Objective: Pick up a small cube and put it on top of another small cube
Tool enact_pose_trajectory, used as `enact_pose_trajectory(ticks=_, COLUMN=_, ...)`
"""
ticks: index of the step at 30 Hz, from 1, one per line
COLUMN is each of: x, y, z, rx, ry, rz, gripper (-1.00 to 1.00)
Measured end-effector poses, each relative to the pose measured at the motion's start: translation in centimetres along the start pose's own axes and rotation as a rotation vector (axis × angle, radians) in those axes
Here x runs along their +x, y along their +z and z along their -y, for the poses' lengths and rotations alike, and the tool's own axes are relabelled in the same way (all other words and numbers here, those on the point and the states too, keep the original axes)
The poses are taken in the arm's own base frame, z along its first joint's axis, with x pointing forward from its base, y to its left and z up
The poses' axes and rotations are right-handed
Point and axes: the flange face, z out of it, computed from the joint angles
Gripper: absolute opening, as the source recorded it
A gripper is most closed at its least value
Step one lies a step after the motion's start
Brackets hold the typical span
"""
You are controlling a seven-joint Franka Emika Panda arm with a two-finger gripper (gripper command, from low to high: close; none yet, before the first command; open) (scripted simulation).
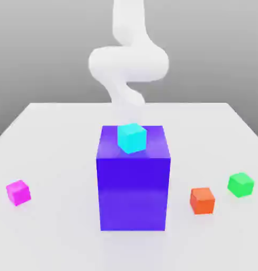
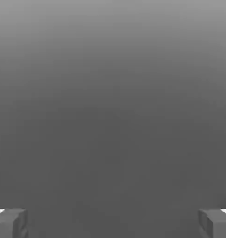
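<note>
Magenta cube (image 1: 18,192): nine o'clock of blue block (image 1: 133,185), on pale table (image 1: 62,238); grey backdrop. Fingers (image 2: 11,223) released, apart, cut off by hand view's edge.

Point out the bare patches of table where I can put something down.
Bare white table lies between the small matte magenta cube and the big blue-violet block, and in front of that block. It's tightest at the exterior view's right, around the orange cube and green cube.
</note>
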Motion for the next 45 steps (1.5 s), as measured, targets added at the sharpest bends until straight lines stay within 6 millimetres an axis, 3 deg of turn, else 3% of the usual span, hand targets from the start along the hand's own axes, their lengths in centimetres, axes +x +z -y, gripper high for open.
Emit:
enact_pose_trajectory(ticks=5, x=3.3, y=10.8, z=-8.0, rx=-0.168, ry=0.13, rz=0.055, gripper=0.0)
enact_pose_trajectory(ticks=11, x=4.2, y=20.4, z=-20.9, rx=-0.351, ry=0.299, rz=0.126, gripper=0.0)
enact_pose_trajectory(ticks=15, x=2.7, y=24.7, z=-30.4, rx=-0.466, ry=0.42, rz=0.177, gripper=0.0)
enact_pose_trajectory(ticks=18, x=0.5, y=26.5, z=-38.4, rx=-0.553, ry=0.533, rz=0.21, gripper=0.0)
enact_pose_trajectory(ticks=21, x=-2.9, y=27.7, z=-45.1, rx=-0.631, ry=0.626, rz=0.255, gripper=0.0)
enact_pose_trajectory(ticks=23, x=-5.1, y=28.7, z=-48.0, rx=-0.667, ry=0.662, rz=0.279, gripper=0.0)
enact_pose_trajectory(ticks=28, x=-7.8, y=32.4, z=-51.2, rx=-0.679, ry=0.671, rz=0.287, gripper=0.0)
enact_pose_trajectory(ticks=29, x=-8.3, y=33.0, z=-51.6, rx=-0.679, ry=0.672, rz=0.288, gripper=-1.0)
enact_pose_trajectory(ticks=35, x=-8.5, y=33.3, z=-51.8, rx=-0.678, ry=0.673, rz=0.289, gripper=-1.0)
enact_pose_trajectory(ticks=38, x=-7.5, y=31.9, z=-50.9, rx=-0.678, ry=0.671, rz=0.288, gripper=-1.0)
enact_pose_trajectory(ticks=42, x=-5.7, y=29.0, z=-48.8, rx=-0.674, ry=0.667, rz=0.287, gripper=-1.0)
enact_pose_trajectory(ticks=45, x=-4.4, y=30.4, z=-44.1, rx=-0.642, ry=0.621, rz=0.274, gripper=-1.0)
